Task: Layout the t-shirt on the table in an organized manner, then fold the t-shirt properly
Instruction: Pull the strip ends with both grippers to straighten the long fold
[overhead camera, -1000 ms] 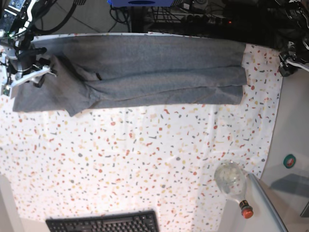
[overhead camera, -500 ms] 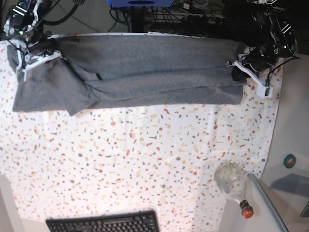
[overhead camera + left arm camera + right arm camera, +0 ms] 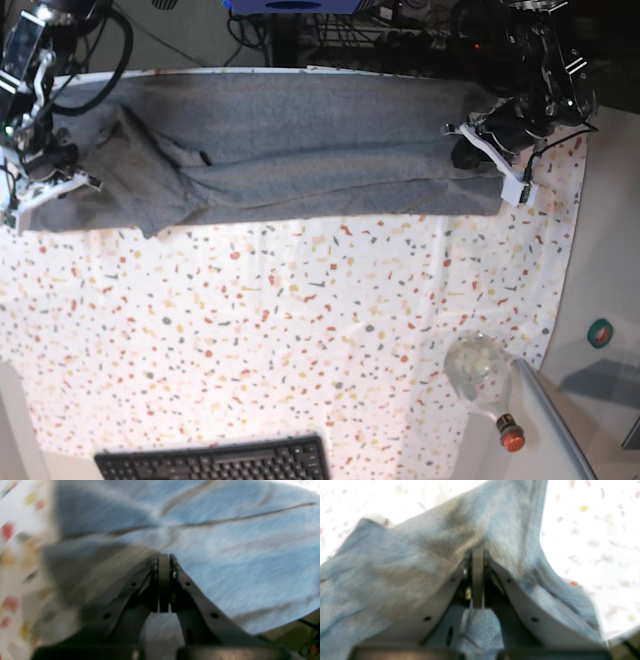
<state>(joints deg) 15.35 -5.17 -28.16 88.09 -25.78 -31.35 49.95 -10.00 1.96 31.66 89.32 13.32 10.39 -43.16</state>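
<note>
1. One black keyboard (image 3: pixel 215 460) lies at the near edge of the bench (image 3: pixel 300 320), left of centre.
2. Near the right corner a clear bottle (image 3: pixel 482 378) with a red cap lies on its side, its cap just off the cloth's edge.
3. Bare speckled cloth fills the middle of the bench, between the keyboard and the shirt.
4. Along the far edge the t-shirt (image 3: pixel 320 140) lies stretched left to right as a long grey band, folded lengthwise, with creases and a bunched sleeve toward its left end.
5. At the shirt's left end, the right end effector (image 3: pixel 45 185) pinches the fabric at the near left corner; the right wrist view shows its fingers together with grey cloth (image 3: pixel 440 545) gathered over and below them.
6. At the shirt's right end, the left end effector (image 3: pixel 495 150) clamps the hem; the left wrist view shows its fingers pressed together on the blurred grey cloth (image 3: pixel 225 562).
</note>
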